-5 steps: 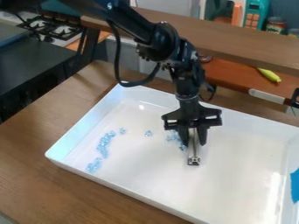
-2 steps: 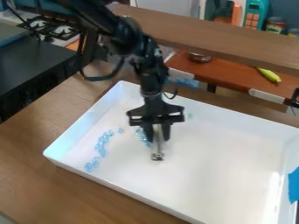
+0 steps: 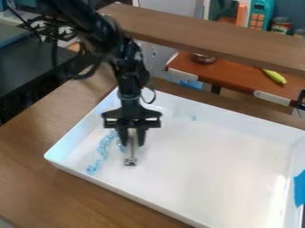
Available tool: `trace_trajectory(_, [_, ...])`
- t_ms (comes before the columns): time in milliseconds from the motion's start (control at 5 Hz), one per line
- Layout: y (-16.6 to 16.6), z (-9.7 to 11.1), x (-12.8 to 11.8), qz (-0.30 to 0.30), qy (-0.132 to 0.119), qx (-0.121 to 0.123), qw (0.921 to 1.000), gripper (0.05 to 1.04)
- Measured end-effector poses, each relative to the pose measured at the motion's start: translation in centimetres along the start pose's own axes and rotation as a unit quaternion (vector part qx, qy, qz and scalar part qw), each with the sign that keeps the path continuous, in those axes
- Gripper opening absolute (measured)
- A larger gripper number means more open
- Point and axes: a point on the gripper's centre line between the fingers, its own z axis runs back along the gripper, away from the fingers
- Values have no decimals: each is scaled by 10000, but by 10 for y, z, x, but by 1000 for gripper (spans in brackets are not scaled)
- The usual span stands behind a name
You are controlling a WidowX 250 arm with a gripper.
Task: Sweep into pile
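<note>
- The gripper (image 3: pixel 132 140) hangs left of the frame's middle, its two fingers closed on a slim grey tool (image 3: pixel 131 152) between them; a firm pinch presumably keeps it from twisting when it meets the bits.
- The tool points down, its squared end low in the tray, likely so that it can push along the floor rather than pass over the pieces. Whether it touches the floor, I cannot tell.
- The small blue pieces (image 3: pixel 104 145) lie just to the left of the tool, in a curved band running down towards the tray's left corner. The tool seems set on their right to press them leftward into a tighter heap.
- One stray blue bit (image 3: pixel 194 118) sits well apart, near the tray's far wall, and probably needs its own stroke.
- The white tray (image 3: pixel 119 189) rests on the wooden desk (image 3: pixel 35 187), its raised walls apparently there to stop swept pieces from scattering.
</note>
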Motion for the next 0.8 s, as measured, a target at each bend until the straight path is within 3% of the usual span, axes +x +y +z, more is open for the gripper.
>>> trace_trajectory(200, [24,7,-4,-178,-158,357,9991,380])
trace_trajectory(400, [35,8,-7,-283,-153,512,9982,380])
trace_trajectory(600, [16,28,-10,-318,-282,30,9991,380])
trace_trajectory(800, [-30,43,-16,-451,-199,-609,9969,380])
